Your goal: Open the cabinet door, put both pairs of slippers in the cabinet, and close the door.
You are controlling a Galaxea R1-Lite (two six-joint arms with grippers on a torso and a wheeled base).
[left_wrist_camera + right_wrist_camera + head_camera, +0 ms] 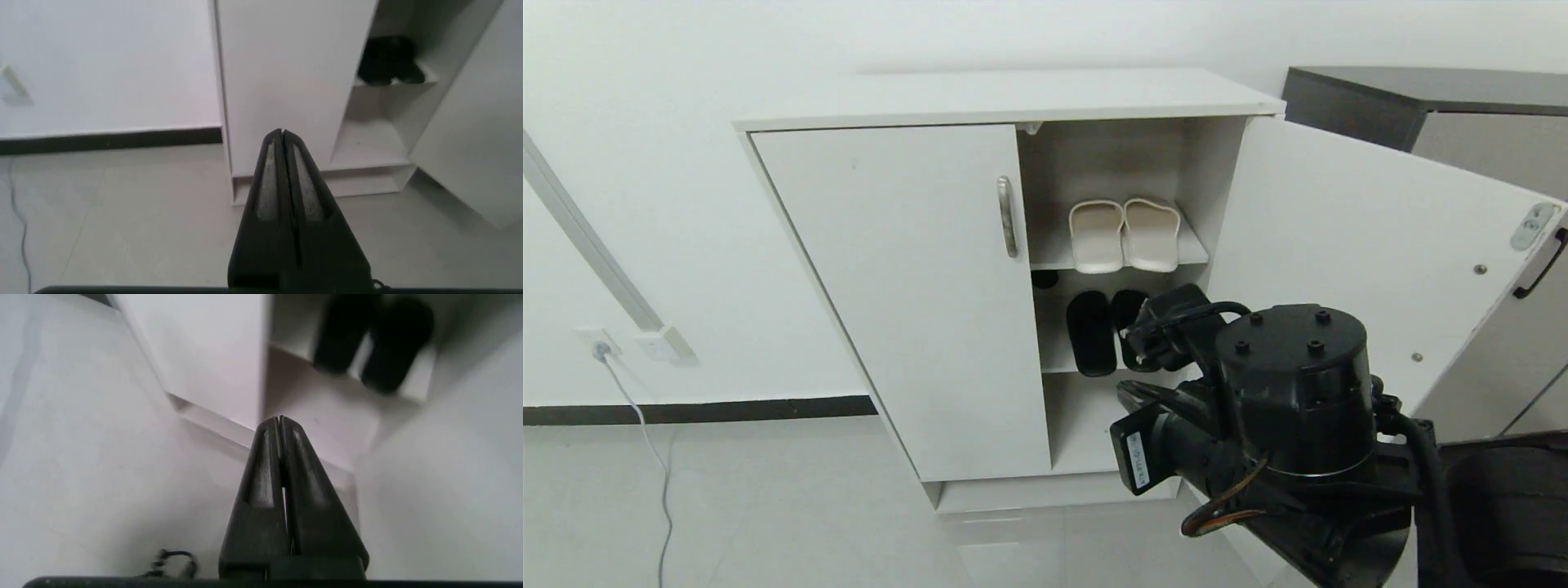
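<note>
The white cabinet [1013, 98] has its right door [1356, 261] swung open and its left door [907, 294] closed. A white pair of slippers [1124, 235] lies on the upper shelf. A black pair of slippers [1094, 331] lies on the middle shelf, also seen as the black slippers [372, 335] and black slippers [391, 61]. My right arm is low in front of the open compartment, partly hiding the black pair; its gripper [280, 425] is shut and holds nothing. My left gripper [281, 135] is shut and empty, above the floor facing the cabinet base.
A metal handle [1007, 216] runs down the left door's edge. A dark cabinet [1429, 102] stands behind the open door. A wall socket with a cable [600, 347] sits at the left. Grey floor [727, 506] lies open before the cabinet.
</note>
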